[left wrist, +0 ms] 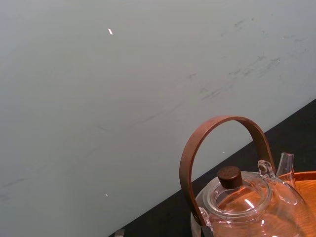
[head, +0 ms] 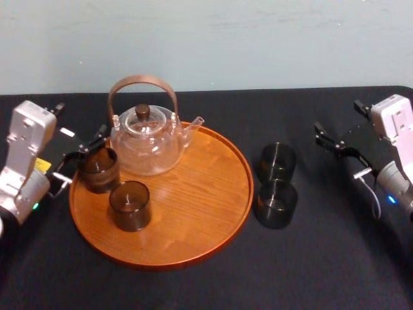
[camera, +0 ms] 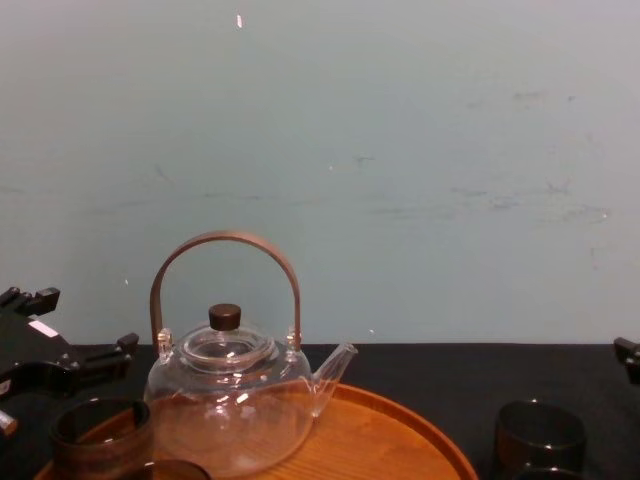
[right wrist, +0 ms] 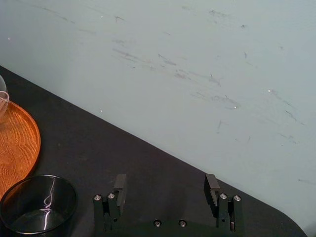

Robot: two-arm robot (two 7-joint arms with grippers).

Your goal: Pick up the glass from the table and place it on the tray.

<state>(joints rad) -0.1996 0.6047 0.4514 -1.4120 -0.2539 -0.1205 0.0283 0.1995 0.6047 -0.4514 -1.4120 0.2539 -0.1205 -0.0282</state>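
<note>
Seen from the head: a large round orange-brown wooden tray [head: 193, 213] with a low raised rim, on a black-clothed table [head: 322, 265]. On the tray, a clear glass teapot [head: 147, 145] with a brown hoop handle, plus two dark smoky glass cups: the rim tumbler [head: 98, 169] at the tray's left edge and the front tumbler [head: 129, 205] nearer the robot. To the tray's right, on the cloth and off the wood, two more of the same kind, almost touching: the farther tumbler [head: 277, 161] and the nearer tumbler [head: 276, 203].

Left gripper [head: 82, 155] just beside the rim tumbler on its outer side, fingers spread, pinching nothing; hard to tell whether brushing the glass. Right gripper [head: 339, 150] near the table pair, on their right, apart from both, fingers spread wide and empty.

Judged unfinished for the pair on the cloth; probably a reach by the right gripper to come.

Hazards from here:
- knocking one table tumbler while closing on the other, through their closeness
- a slip from smooth glass walls under too light a pinch
- catching the raised rim with a tumbler's base if carried too low, and tipping it
- setting down against the teapot's spout or the front tumbler; safer on the bare right half
- dragging the rim tumbler over the edge through a crooked withdrawal of the left gripper
</note>
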